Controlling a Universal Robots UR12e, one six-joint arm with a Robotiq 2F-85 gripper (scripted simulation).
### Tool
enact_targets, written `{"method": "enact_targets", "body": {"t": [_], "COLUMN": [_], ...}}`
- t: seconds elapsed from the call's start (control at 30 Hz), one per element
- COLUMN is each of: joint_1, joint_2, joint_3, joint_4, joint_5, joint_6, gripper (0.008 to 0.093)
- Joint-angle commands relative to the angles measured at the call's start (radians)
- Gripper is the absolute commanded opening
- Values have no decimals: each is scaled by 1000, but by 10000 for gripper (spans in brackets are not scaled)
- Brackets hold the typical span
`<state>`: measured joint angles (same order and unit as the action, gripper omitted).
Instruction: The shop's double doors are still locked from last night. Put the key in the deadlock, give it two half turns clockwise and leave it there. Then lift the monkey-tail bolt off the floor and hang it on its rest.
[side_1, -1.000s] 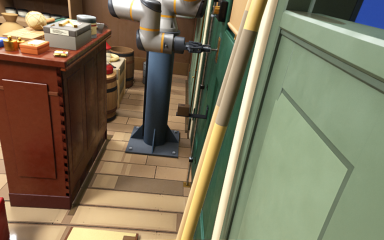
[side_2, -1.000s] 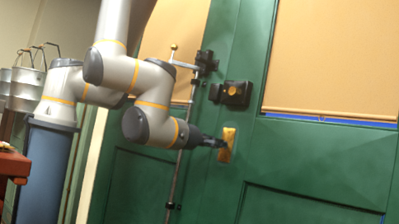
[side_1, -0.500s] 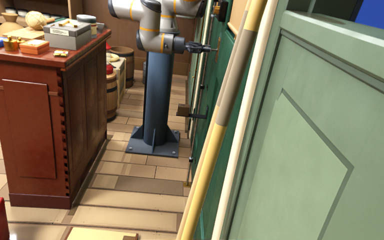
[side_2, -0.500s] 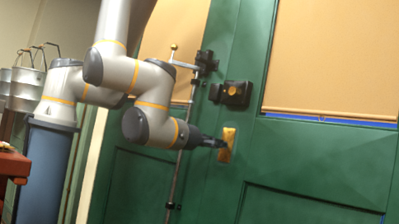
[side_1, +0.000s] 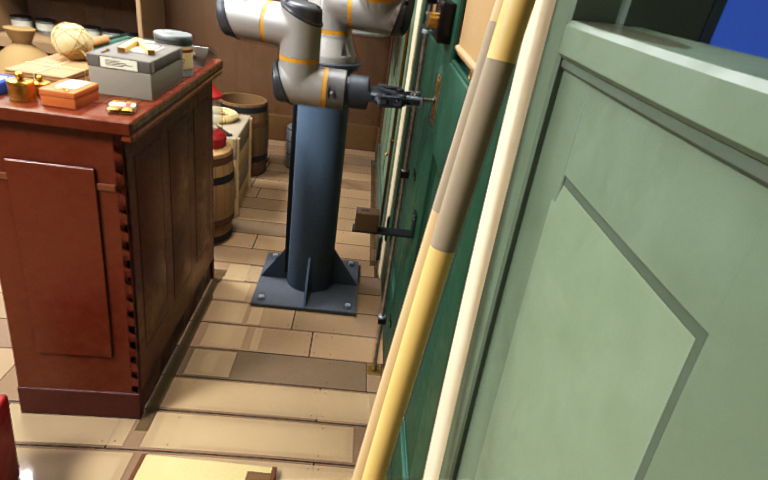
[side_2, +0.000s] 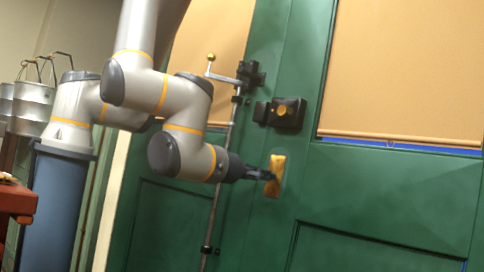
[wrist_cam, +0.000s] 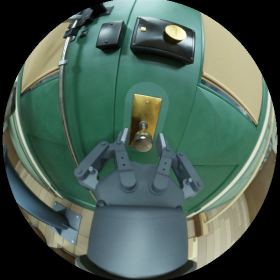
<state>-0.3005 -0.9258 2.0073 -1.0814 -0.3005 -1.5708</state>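
Note:
My gripper (wrist_cam: 143, 138) is open and holds nothing. It points straight at the brass deadlock plate (wrist_cam: 145, 115) on the green door. The key (wrist_cam: 143, 139) sticks out of the plate, its round bow between my fingers with room on each side. From the side the gripper (side_1: 409, 99) stands level at the door face, and the plate (side_2: 275, 174) sits just past its tip (side_2: 266, 175). The monkey-tail bolt's rod (wrist_cam: 62, 99) runs down the left door leaf to the floor (side_1: 375, 362). Its curled handle with a brass ball (side_2: 212, 65) is near the black rest (side_2: 251, 75).
The green double doors are right ahead. A black rim lock with a brass knob (wrist_cam: 163, 38) sits above the plate. My arm's blue pedestal (side_1: 313, 198) stands by the doors. A red counter (side_1: 102, 226) and barrels (side_1: 224, 187) line the far side of the aisle.

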Motion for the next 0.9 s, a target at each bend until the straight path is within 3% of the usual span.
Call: {"method": "enact_targets", "body": {"t": [0.0, 0.27, 0.87], "joint_1": [0, 0, 0], "joint_2": [-1, -1, -1], "joint_3": [0, 0, 0], "joint_4": [0, 0, 0], "joint_5": [0, 0, 0], "joint_6": [0, 0, 0], "gripper": [560, 550, 190]}}
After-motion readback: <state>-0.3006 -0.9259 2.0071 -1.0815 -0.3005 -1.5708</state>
